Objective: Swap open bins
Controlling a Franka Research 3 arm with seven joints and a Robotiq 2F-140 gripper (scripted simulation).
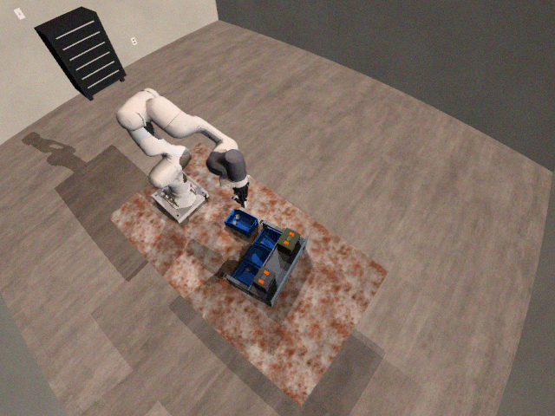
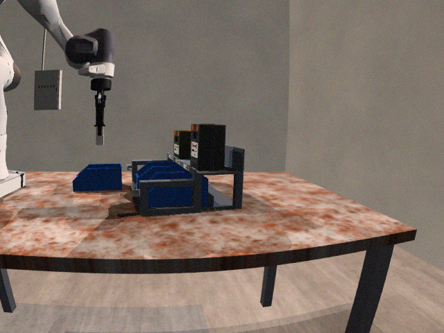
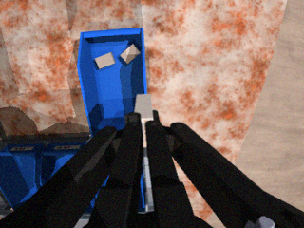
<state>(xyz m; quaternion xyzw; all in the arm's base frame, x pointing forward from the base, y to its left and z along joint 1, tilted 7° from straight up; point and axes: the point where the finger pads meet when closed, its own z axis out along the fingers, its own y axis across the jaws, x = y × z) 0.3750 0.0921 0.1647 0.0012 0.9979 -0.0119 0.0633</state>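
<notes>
jaws (image 2: 100, 140) fully closed on nothing, hanging well above my bin (image 2: 98, 177) on the desk (image 2: 222, 232), two parts (image 3: 118, 57) inside; shelf (image 2: 196, 186) beside it

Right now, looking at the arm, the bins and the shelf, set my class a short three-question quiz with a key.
1. True or false: the gripper is shut on the blue bin on the table.
2. How many tan parts lie in that bin?
3. What stands on the shelf's top board? A) dark boxes B) blue bins C) nothing

Key: 1 false, it hangs shut and empty above the bin; 2 two; 3 A.
</notes>
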